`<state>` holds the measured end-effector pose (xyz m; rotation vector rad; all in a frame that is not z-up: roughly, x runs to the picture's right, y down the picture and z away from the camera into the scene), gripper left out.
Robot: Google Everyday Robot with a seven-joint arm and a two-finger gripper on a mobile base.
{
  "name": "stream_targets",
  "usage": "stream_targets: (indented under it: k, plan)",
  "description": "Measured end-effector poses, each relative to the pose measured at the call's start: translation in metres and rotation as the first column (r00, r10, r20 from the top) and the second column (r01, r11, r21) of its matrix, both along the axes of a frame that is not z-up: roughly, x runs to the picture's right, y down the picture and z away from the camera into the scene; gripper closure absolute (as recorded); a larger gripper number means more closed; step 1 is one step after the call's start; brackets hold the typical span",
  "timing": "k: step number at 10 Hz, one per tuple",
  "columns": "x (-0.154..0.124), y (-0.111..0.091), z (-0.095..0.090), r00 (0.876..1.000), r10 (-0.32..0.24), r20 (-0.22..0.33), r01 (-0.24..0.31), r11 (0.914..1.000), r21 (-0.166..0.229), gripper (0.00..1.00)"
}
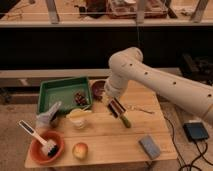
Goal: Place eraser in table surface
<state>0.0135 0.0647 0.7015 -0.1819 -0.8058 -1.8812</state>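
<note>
At the 8 o'clock corner of the table surface (107,140) an orange bowl (31,146) is sitting with a brush in it, and a green tray (64,82) is lying toward 10 o'clock; neither is figuring in the job. Just right of the table's centre, the gripper (112,101) is hanging at the end of the white arm (150,80), which is reaching in from 3 o'clock. It is appearing to be closed on the upper end of the eraser (117,108) (the block is sitting right at its tip, with its lower end well clear of the wood). The eraser's long axis is running roughly from 10 o'clock to 4 o'clock, its free end pointing down toward 4 o'clock. There a green vegetable (125,120) is lying below it. By my reading the carrying step is nearly over and the set-down is in hand. The next move is calling for a descent onto bare planks at the eraser's 6 o'clock, clear of the vegetable, then a release. A grey-blue pad (149,146) is resting well apart at 5 o'clock.
</note>
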Motion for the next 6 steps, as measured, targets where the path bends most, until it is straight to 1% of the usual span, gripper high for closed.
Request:
stream_targets:
  k: [4,6]
  plan:
    - [-0.036,0.068,0.074,0.999,0.015,-0.043,-0.017,0.9982,-0.058,1.0]
    - [-0.045,0.089,0.1,0.998,0.029,-0.061,-0.033,0.9966,-0.075,1.0]
